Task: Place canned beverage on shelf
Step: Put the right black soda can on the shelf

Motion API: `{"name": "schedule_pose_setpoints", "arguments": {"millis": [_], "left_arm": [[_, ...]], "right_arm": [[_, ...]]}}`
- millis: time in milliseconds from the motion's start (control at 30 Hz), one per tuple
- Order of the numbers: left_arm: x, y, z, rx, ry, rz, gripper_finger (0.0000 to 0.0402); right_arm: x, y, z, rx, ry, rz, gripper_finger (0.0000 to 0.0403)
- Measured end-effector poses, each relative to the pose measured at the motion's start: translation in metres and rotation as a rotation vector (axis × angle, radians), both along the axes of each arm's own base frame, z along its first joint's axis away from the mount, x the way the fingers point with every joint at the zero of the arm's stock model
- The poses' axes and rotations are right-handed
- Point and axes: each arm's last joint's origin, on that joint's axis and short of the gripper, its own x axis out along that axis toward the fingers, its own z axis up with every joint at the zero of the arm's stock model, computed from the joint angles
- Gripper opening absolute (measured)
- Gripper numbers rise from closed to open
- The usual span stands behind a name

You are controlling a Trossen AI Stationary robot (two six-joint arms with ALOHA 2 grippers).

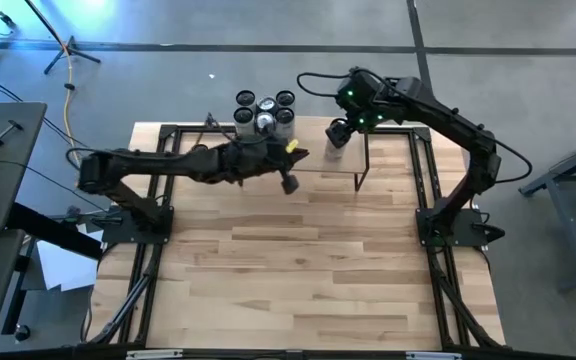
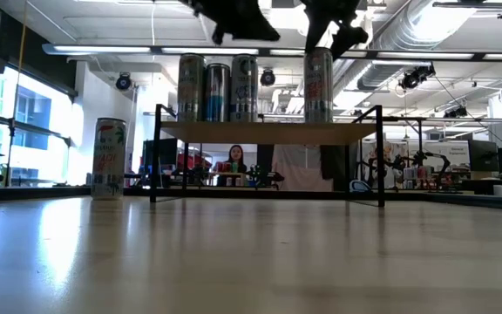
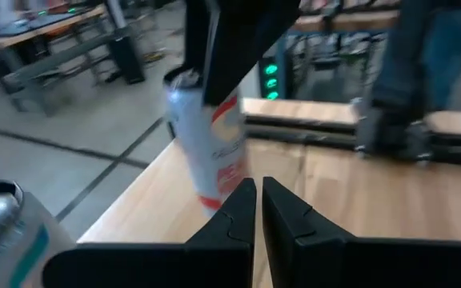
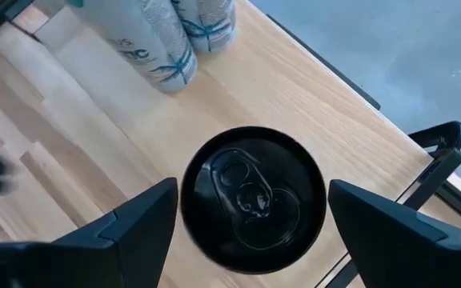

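The shelf (image 2: 268,132) stands at the table's far side. A white-and-red can (image 2: 318,85) stands upright on the shelf's right part, its black top (image 4: 253,200) showing in the right wrist view. My right gripper (image 4: 250,220) hangs open just above it, one finger on either side of the top with gaps to both. Several more cans (image 2: 217,90) stand on the shelf's left part. My left gripper (image 3: 256,204) is shut and holds nothing; it hovers left of that can (image 3: 210,136), above the shelf's near edge (image 1: 291,184).
One more can (image 2: 109,159) stands on the tabletop left of the shelf. The cluster of cans (image 1: 265,110) sits close to my left arm's wrist. The near half of the tabletop (image 1: 298,270) is bare wood. A person sits in the room behind the table.
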Motion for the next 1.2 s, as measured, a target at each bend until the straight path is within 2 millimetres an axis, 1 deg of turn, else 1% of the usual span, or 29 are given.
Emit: {"name": "schedule_pose_setpoints", "arguments": {"millis": [167,333,567,900,967,1033,1200], "left_arm": [[-0.023,-0.006,0.027,-0.019,-0.050,-0.102,0.0000],[-0.045,-0.016,0.046,-0.018,-0.066,-0.127,0.0000],[-0.069,-0.026,0.059,-0.020,-0.042,-0.134,0.0000],[-0.097,-0.040,0.080,-0.016,-0.109,-0.178,0.0000],[-0.104,-0.043,0.081,-0.014,-0.135,-0.188,0.0000],[-0.110,-0.045,0.077,-0.016,-0.177,-0.196,0.0000],[-0.135,-0.049,0.060,-0.057,-0.314,-0.172,0.0000]], "right_arm": [[-0.003,0.002,0.003,-0.008,-0.007,0.037,0.0310],[-0.006,0.004,0.008,-0.021,-0.020,0.047,0.0310],[-0.018,0.010,0.019,-0.044,-0.059,0.078,0.0310],[-0.031,0.020,0.032,-0.046,-0.119,0.082,0.0310],[-0.033,0.021,0.034,-0.041,-0.134,0.090,0.0310],[-0.035,0.023,0.037,-0.038,-0.147,0.097,0.0310],[-0.038,0.027,0.042,-0.048,-0.180,0.096,0.0310]]}}
